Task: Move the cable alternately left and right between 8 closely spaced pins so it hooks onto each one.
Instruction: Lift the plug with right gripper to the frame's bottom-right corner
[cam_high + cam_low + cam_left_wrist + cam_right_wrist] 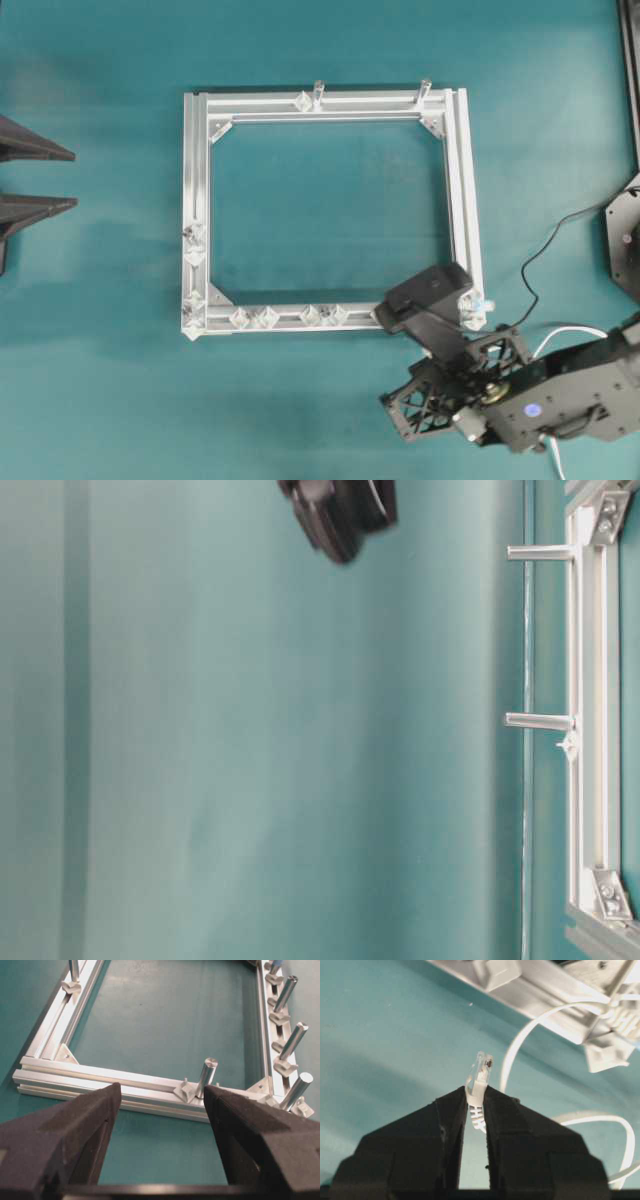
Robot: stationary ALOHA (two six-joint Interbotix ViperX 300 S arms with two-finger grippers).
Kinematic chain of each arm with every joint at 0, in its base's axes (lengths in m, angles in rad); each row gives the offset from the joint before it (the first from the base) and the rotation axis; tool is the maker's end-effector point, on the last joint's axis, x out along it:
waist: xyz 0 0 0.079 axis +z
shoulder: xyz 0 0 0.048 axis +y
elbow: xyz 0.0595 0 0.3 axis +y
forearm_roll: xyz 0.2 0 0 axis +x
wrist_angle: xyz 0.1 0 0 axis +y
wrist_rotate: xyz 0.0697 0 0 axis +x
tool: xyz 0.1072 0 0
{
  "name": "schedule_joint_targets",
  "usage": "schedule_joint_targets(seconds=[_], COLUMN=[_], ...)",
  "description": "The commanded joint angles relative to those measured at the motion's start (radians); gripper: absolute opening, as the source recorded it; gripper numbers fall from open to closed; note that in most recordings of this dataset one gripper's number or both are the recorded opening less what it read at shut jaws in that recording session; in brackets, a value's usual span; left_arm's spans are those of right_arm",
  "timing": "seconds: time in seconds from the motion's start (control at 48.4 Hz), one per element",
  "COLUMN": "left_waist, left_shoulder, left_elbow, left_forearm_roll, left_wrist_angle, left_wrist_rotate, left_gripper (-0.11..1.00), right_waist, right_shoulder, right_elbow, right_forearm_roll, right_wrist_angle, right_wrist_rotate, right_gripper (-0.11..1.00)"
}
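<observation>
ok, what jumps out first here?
The square aluminium frame on the teal table, studded with small silvery diamond-shaped pins along its near rail. At its near-right corner, the right pincer clamps the thin white cable just behind its clear plug.

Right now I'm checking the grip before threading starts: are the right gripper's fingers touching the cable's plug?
Touching. The right wrist view shows the right gripper closed on the cable, both black fingers pressed against the ribbed boot just behind the clear plug.

Bright even light, soft shadows, blurred table-level view.
</observation>
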Motion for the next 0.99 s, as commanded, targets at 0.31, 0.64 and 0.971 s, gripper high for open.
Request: schedule_joint_targets(seconds=[0.31,0.64,0.971], left_waist=[-0.002,-0.002,-0.003], left_shoulder=[0.011,0.011,0.011], left_elbow=[-0.005,-0.006,-0.005], left_forearm_roll=[0.002,0.002,0.002], left_wrist_angle=[-0.009,-0.009,-0.009], left_wrist_rotate=[-0.031,-0.031,-0.031], left_gripper=[0.71,0.71,0.71], right_waist=[-0.040,-0.100,-0.138], right_shoulder=[-0.080,-0.081,-0.081], right_elbow=[0.028,0.044,0.051], right_forearm_roll=[-0.052,-0.052,-0.054], right_wrist_angle=[-0.008,-0.029,-0.026], right_wrist_rotate=[0.089,0.089,0.089], right_gripper=[0.13,0.13,0.13])
